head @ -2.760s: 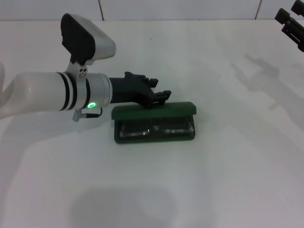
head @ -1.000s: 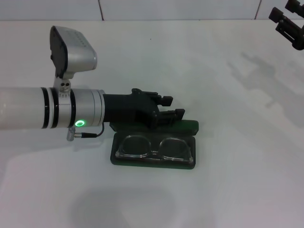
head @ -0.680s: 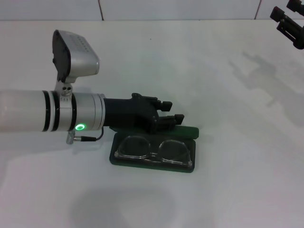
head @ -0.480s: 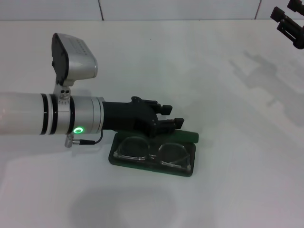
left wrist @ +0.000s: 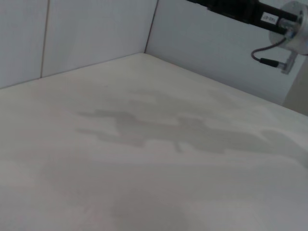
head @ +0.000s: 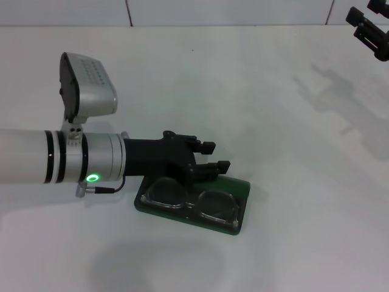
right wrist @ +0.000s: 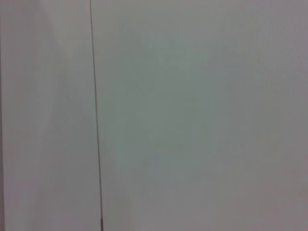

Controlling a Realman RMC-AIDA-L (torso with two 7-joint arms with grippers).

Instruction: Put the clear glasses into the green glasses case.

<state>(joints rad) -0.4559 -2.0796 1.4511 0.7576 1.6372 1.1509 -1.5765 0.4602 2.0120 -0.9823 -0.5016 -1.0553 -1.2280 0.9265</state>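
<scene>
The green glasses case (head: 238,218) lies open on the white table, slightly skewed, its lid (head: 236,182) showing as a low green strip along the far edge. The clear glasses (head: 189,202) lie inside it, lenses up. My left gripper (head: 213,156) reaches in from the left and hovers over the case's far edge. Its two black fingers (head: 205,146) are apart, and I see nothing between them. My right gripper (head: 369,29) hangs high at the far right, away from the case. Neither wrist view shows the case or the glasses.
The white table (head: 292,121) spreads all around the case, with a tiled wall behind it. In the left wrist view, the bare tabletop (left wrist: 144,168) carries arm shadows, and part of the right arm (left wrist: 269,19) with a cable shows at the far wall.
The lid has gone from raised to low along the far edge, baring the glasses. The case has slid toward the table's near side and turned a little. My left arm moved with it.
</scene>
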